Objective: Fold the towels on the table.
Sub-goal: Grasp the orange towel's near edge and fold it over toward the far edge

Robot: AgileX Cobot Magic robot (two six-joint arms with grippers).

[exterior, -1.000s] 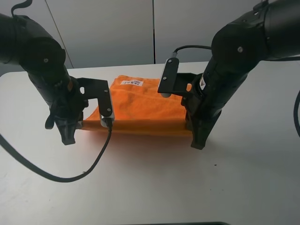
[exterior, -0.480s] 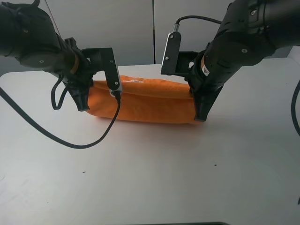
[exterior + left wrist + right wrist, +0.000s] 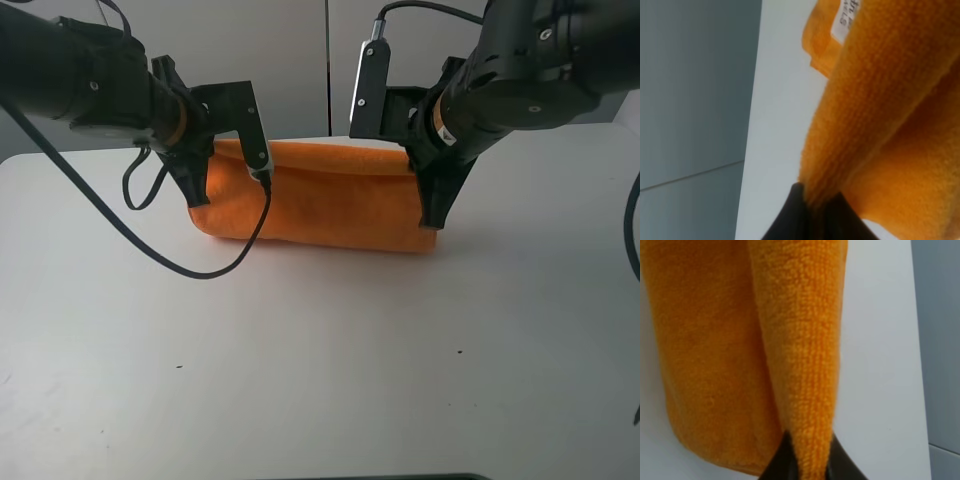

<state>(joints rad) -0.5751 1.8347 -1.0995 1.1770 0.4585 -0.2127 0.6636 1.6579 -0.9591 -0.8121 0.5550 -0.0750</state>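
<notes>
The orange towel (image 3: 330, 205) lies across the back of the white table (image 3: 320, 360), doubled over into a long band. My left gripper (image 3: 198, 196) is shut on the towel's left end and my right gripper (image 3: 430, 218) is shut on its right end. Both hold the upper layer near the far edge. In the left wrist view the black fingers (image 3: 800, 220) pinch a fold of the towel (image 3: 880, 100), and its white label (image 3: 842, 20) shows beyond. The right wrist view shows the right gripper (image 3: 805, 455) nipping a hanging fold of the towel (image 3: 795, 340).
A black cable (image 3: 200, 272) from the left arm sags onto the table in front of the towel's left end. Grey wall panels (image 3: 290, 60) stand just behind the table's back edge. A few tiny dark specks (image 3: 459, 351) dot the tabletop.
Both grippers have carried the towel's front edge up and back toward the far side, laying it over the rest. The label seen on top before is now covered in the high view.
</notes>
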